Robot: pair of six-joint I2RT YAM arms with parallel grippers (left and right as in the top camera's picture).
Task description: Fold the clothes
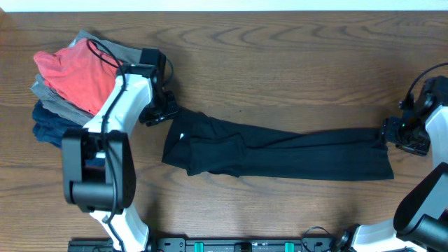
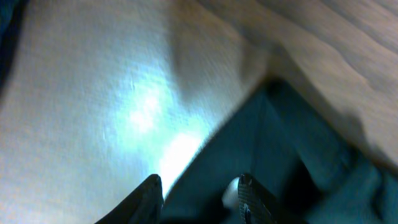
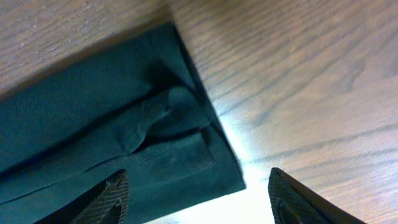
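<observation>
The black T-shirt (image 1: 280, 150) lies on the wooden table as a long, narrow folded strip running left to right. My left gripper (image 1: 162, 112) is at its upper left end. In the left wrist view the jaws (image 2: 199, 190) are apart with dark fabric (image 2: 280, 143) between them and a small white mark beside the right finger. My right gripper (image 1: 389, 131) is at the strip's right end. In the right wrist view its jaws (image 3: 198, 190) are wide open around the shirt's folded corner (image 3: 93, 118), low over the table.
A pile of folded garments sits at the back left: red-orange (image 1: 73, 73) on top, grey (image 1: 49, 94) under it, navy (image 1: 49, 126) at the bottom, right beside my left arm. Bare wooden table (image 1: 280, 56) lies behind the shirt.
</observation>
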